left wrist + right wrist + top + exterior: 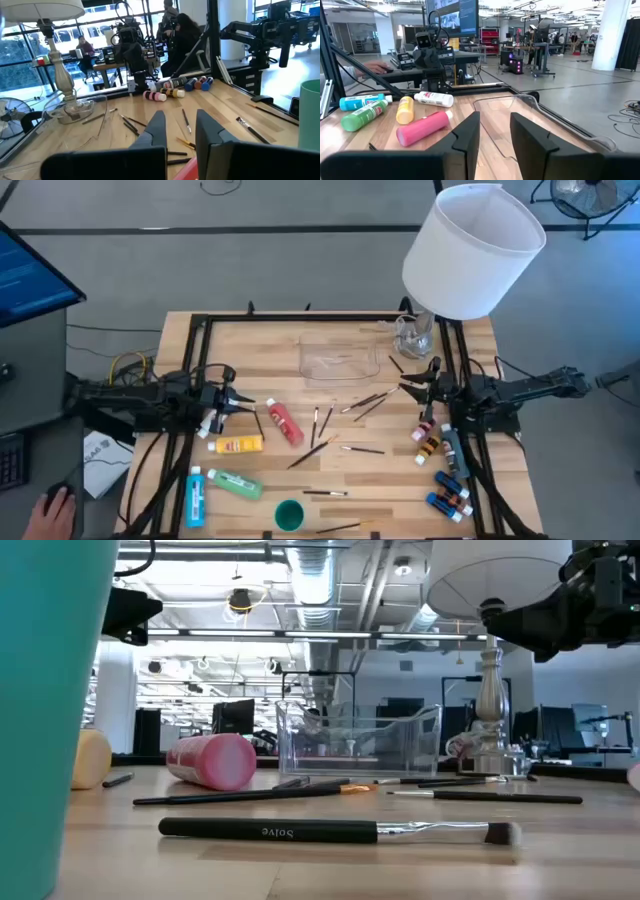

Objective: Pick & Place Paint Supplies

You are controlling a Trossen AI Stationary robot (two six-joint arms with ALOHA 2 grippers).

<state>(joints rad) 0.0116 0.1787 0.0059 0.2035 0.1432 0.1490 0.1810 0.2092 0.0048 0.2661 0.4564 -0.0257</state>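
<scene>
On the table's left half lie a pink bottle point(285, 423), a yellow bottle point(238, 444), a green bottle point(236, 483), a blue bottle point(195, 498) and a white bottle point(434, 98), all on their sides. Several tiny bottles point(445, 470) lie along the right edge. Thin brushes point(365, 402) lie scattered over the middle. My left gripper point(238, 392) hovers above the table's left side, shut and holding nothing. My right gripper point(412, 380) hovers near the tray's right end, its fingers a little apart with nothing between them.
A clear plastic tray point(340, 360) stands at the far middle. A white-shaded lamp point(472, 250) stands on a glass base point(413, 335) at the far right. A teal cup point(289, 515) stands at the near edge. A person's hand point(55, 510) rests off the table's left.
</scene>
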